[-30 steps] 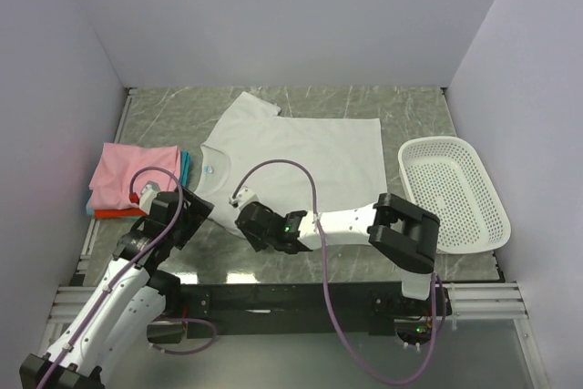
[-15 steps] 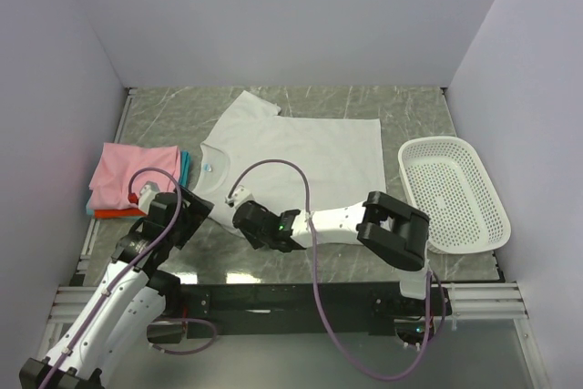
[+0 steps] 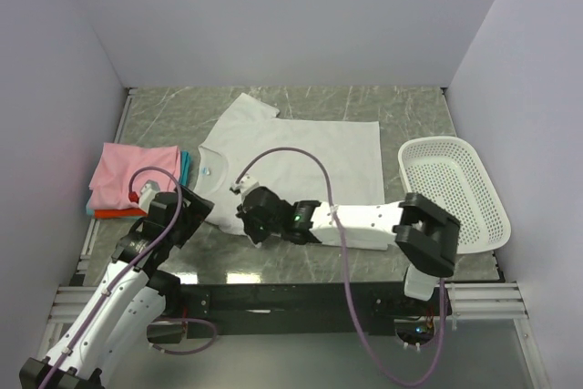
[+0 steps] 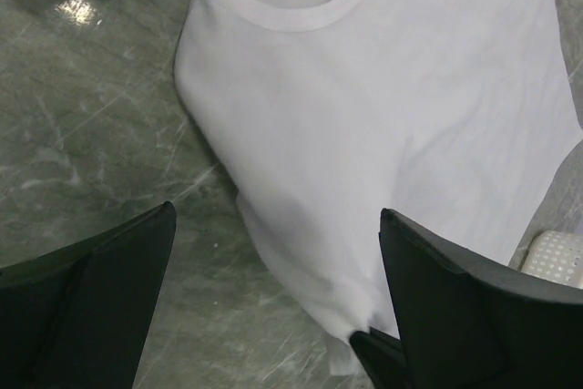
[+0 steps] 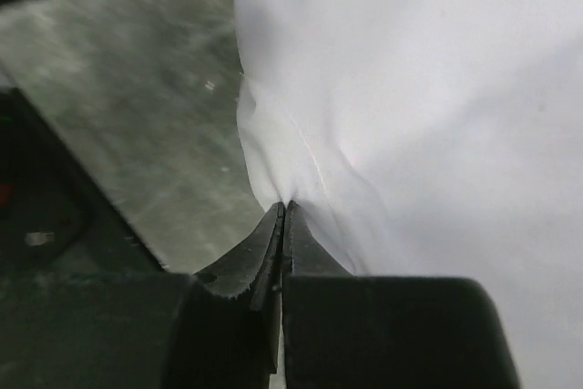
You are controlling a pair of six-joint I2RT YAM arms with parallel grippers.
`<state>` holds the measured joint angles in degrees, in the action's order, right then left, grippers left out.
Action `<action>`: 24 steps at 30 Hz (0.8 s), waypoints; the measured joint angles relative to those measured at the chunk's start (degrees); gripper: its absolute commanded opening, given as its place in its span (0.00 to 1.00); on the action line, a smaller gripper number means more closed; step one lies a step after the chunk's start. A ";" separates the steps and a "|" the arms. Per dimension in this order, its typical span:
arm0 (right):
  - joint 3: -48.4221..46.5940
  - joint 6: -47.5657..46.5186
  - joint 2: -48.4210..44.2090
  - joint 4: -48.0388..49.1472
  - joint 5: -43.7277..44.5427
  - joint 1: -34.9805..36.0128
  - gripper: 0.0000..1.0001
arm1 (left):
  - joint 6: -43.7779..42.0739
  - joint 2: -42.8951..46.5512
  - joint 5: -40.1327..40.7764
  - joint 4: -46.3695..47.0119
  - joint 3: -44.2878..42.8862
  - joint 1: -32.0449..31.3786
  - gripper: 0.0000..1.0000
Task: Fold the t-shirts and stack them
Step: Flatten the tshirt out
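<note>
A white t-shirt (image 3: 305,154) lies spread flat mid-table, collar to the left. My right gripper (image 3: 251,217) is shut on its near left edge; in the right wrist view the closed jaws (image 5: 284,208) pinch a puckered fold of the white cloth (image 5: 410,88). My left gripper (image 3: 197,210) is open just left of that spot, above the bare table. In the left wrist view its fingers (image 4: 437,307) straddle the shirt's edge (image 4: 392,107) without touching it. A folded pink t-shirt (image 3: 135,175) tops a stack at the left, over teal (image 3: 186,166) and orange-red (image 3: 114,213) ones.
A white perforated basket (image 3: 453,190) stands at the table's right edge. Pale walls close in the left, back and right sides. The right arm's black fingertip (image 4: 387,359) shows at the bottom of the left wrist view.
My right gripper has closed on the white t-shirt's near edge, and its arm has stretched out with the elbow swinging right. The left arm has stayed still.
</note>
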<state>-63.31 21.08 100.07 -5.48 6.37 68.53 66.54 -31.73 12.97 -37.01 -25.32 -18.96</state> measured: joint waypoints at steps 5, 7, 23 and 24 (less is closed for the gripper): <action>-0.02 2.08 -4.94 0.52 -6.58 -4.74 0.00 | -1.40 -0.28 -1.16 1.25 0.00 0.00 0.99; -0.04 3.48 -4.96 0.74 -9.90 -7.78 0.00 | -1.77 -0.57 -1.55 1.77 0.00 0.00 0.99; -8.41 14.84 10.64 -2.82 -24.48 -24.61 0.47 | -4.96 -7.06 -13.81 15.06 6.16 -1.88 0.99; -8.90 14.53 10.62 -3.37 -23.89 -24.65 0.57 | -4.98 -8.15 -14.19 15.67 6.25 -2.86 0.99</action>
<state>-72.20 35.62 110.69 -8.84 -17.52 43.88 61.56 -39.88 -1.21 -21.34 -19.07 -21.82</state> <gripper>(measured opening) 0.411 0.995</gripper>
